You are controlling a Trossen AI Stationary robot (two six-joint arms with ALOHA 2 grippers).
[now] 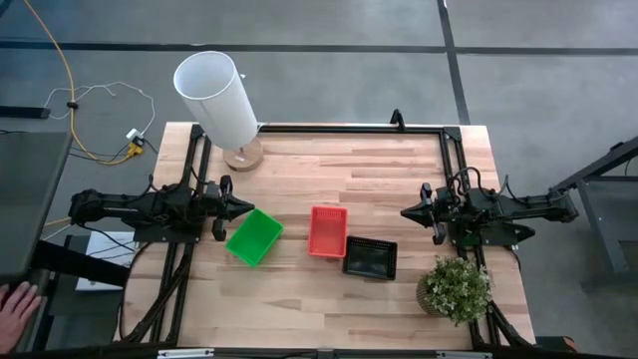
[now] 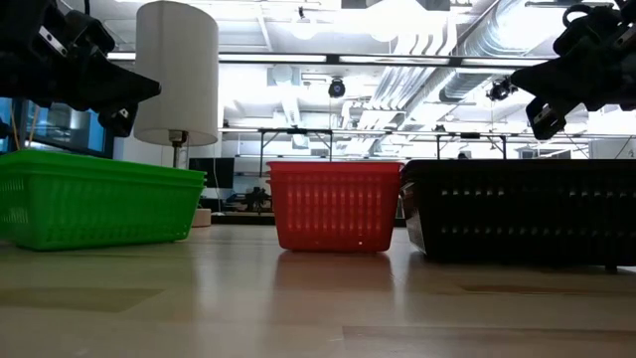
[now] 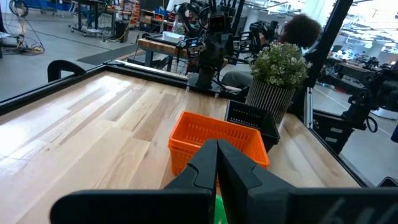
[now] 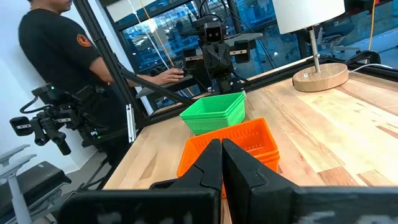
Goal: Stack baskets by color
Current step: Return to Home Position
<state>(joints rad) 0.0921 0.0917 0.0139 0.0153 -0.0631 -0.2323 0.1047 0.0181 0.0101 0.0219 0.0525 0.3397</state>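
Basket stacks [image 1: 328, 230] between left gripper [image 1: 244, 207], right gripper [image 1: 406, 211], inside table [image 1: 339, 170] edges

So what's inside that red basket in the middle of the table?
From above, the red basket stack holds nothing loose, only more red. Layered rims in the right wrist view suggest baskets nested inside. The lower ones' floors are covered by the top one.

The wooden desk [image 1: 389, 179] carries red baskets [image 1: 328, 230] mid-desk. Green baskets [image 1: 254, 236] sit near them on the left arm's side, and black baskets [image 1: 370, 258] just beside them on the right arm's side. A potted plant [image 1: 455, 289] stands beyond the black ones, and a lamp [image 1: 242, 153] stands well behind the green ones.
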